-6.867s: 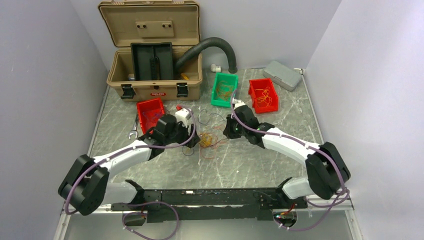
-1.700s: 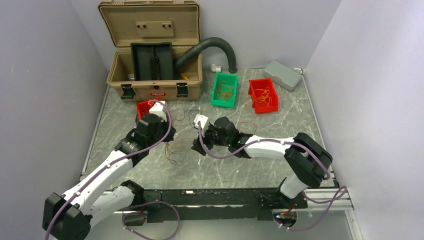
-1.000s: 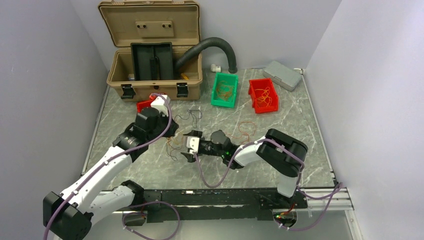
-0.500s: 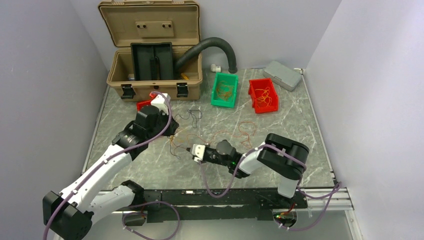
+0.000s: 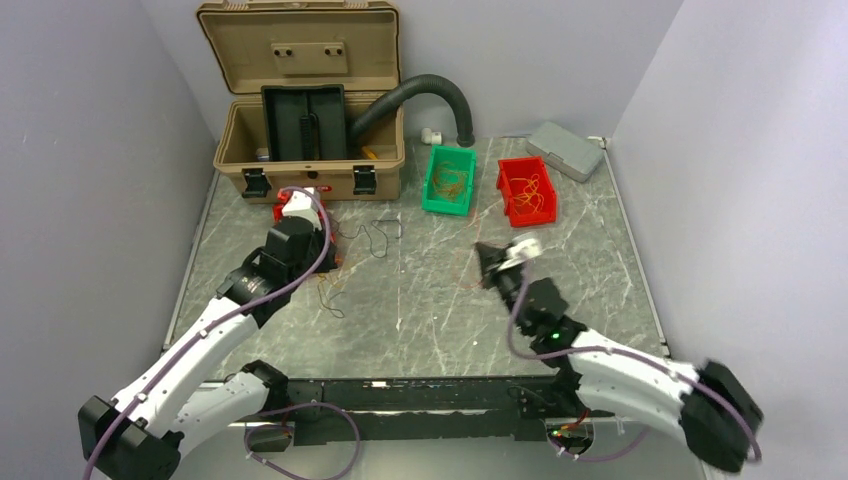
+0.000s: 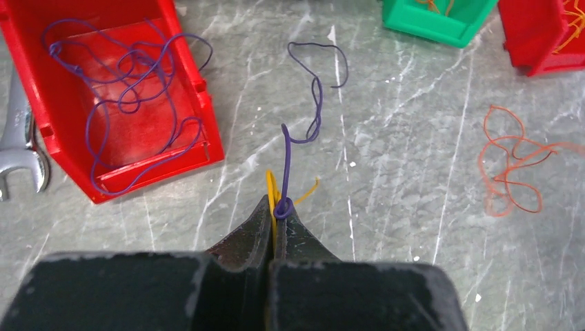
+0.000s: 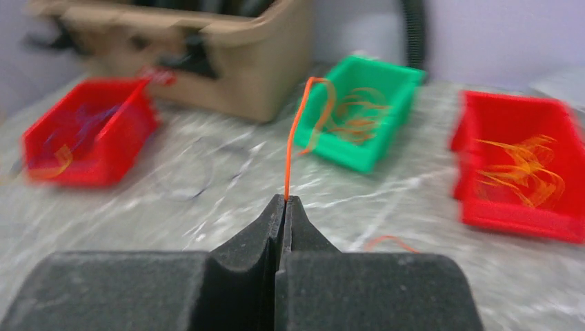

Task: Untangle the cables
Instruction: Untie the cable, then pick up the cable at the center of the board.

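Left pincer (image 6: 276, 215) clenched on purple cable (image 6: 316, 103) and yellow cable (image 6: 270, 185), looped together at tips, lower centre of frame. Right pincer (image 7: 285, 201) clenched on single orange cable (image 7: 292, 148) rising mid-frame. Orange loops (image 6: 512, 160) lie free on worktop (image 6: 400, 227), right side. Likely most of knot pulled apart; purple-yellow pair left to separate, loose strands left to clear.

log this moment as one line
left jaws: shut on purple wire and yellow wire | right jaws: shut on orange wire
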You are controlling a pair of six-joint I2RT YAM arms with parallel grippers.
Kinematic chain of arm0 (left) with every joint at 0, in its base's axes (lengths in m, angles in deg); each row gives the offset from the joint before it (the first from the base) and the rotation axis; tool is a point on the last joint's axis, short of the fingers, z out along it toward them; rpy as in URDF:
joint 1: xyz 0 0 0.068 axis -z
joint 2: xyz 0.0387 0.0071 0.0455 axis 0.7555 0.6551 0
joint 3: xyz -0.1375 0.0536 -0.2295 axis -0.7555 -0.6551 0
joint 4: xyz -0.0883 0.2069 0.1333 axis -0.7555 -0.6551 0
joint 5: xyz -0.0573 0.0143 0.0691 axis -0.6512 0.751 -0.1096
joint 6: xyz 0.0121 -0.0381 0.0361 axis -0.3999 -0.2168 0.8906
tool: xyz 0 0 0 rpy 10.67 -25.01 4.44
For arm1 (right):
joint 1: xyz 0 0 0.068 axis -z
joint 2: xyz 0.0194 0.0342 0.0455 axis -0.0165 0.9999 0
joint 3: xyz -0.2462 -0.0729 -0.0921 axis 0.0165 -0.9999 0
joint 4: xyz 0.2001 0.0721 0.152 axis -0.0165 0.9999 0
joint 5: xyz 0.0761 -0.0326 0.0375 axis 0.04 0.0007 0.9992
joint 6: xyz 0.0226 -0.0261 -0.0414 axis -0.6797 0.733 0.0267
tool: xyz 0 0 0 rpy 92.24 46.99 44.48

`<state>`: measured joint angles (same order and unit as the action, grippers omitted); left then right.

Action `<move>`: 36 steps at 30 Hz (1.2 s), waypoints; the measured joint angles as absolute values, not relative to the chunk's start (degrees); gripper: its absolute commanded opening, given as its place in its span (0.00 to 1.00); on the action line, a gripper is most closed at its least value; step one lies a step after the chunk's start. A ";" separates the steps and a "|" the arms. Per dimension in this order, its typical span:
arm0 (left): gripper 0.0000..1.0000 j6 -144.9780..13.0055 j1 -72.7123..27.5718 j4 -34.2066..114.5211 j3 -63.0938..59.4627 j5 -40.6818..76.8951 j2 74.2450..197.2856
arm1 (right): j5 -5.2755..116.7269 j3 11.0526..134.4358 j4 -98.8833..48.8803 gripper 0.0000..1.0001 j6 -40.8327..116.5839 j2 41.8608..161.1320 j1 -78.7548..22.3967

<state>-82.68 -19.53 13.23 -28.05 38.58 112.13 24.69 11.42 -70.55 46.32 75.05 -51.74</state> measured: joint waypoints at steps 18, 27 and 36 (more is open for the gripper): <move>0.00 -83.99 -19.73 17.78 -31.64 32.50 117.26 | 35.18 39.41 -11.82 1.00 11.24 95.20 -15.94; 0.00 -83.38 -19.60 18.87 -31.66 31.45 117.22 | 38.35 39.81 -6.33 1.00 9.71 97.45 -12.33; 0.00 -82.24 -19.57 19.66 -31.66 30.18 117.24 | 45.06 38.56 -9.35 1.00 6.47 100.29 -9.97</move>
<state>-82.24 -19.57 19.66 -31.66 30.18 117.24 45.06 38.56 -9.35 6.47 100.29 -9.97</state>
